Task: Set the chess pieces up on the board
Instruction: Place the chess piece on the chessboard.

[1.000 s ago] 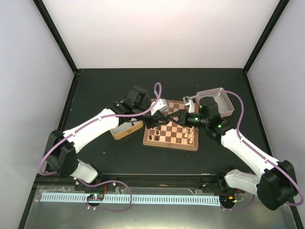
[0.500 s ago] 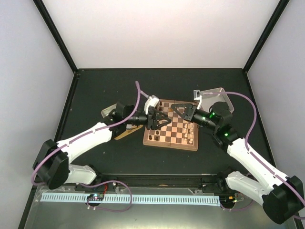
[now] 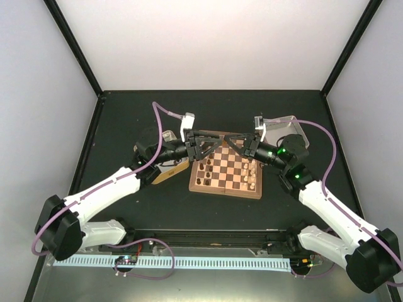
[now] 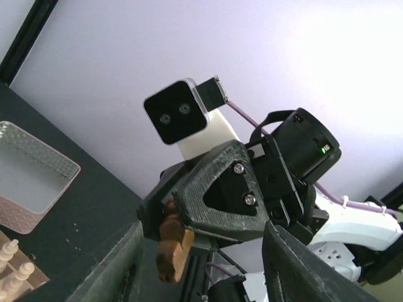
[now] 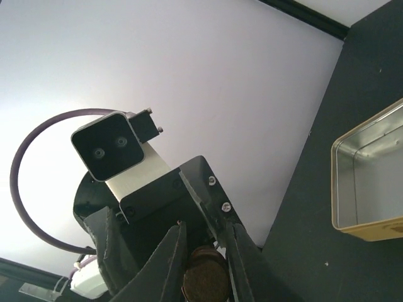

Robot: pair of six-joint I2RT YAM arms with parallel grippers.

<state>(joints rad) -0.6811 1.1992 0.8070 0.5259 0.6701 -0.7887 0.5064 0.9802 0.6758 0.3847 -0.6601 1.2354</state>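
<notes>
Above the far edge of the board [image 3: 228, 179] my two grippers meet tip to tip. My right gripper [image 3: 232, 142] [image 5: 204, 267] is shut on a dark brown chess piece [image 5: 205, 281] [image 4: 171, 244], whose round base faces the right wrist camera. My left gripper [image 3: 213, 143] [image 4: 203, 277] is open. Its fingers [image 4: 116, 267] stand on either side of the right gripper's tips without touching the piece. Dark chess pieces [image 3: 200, 171] stand along the board's left side and pale ones [image 3: 253, 177] along its right side.
A gold tin [image 3: 165, 172] [image 5: 371, 182] lies left of the board, partly under my left arm. A silver tin [image 3: 288, 129] [image 4: 28, 182] sits at the board's far right corner. Black frame posts and pale walls close in the dark table.
My left jaws have opened off the dark piece, which stays in my right gripper. Both grippers have swung from over the board's middle toward its far edge.
</notes>
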